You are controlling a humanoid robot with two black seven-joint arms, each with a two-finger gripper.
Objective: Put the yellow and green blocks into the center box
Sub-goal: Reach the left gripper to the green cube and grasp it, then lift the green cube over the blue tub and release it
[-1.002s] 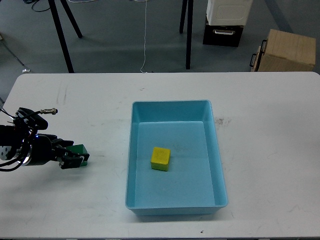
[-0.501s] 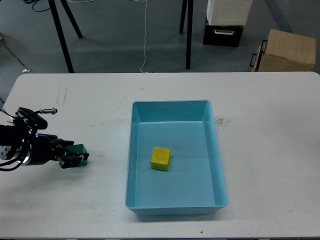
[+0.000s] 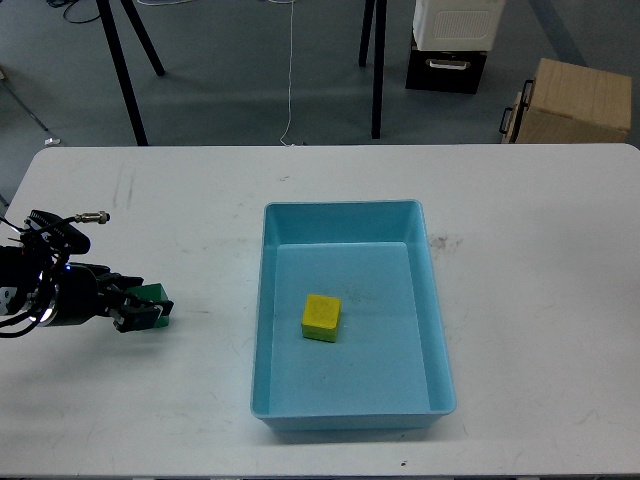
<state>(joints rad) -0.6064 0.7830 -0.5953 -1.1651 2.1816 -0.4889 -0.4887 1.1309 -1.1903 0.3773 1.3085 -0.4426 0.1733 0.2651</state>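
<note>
left gripper (image 3: pixel 143 311) pinching green block (image 3: pixel 154 297), block partly hidden by the fingers | left arm enters low from the left edge, lying near the white table (image 3: pixel 540 300) | right arm out of view | yellow block (image 3: pixel 322 317) inside blue box (image 3: pixel 345 212) at table centre | grey floor, cardboard box (image 3: pixel 575 100) behind

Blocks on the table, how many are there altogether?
2. The yellow block lies inside the blue box. The green block sits on the table at the left gripper, partly hidden by it.
</note>
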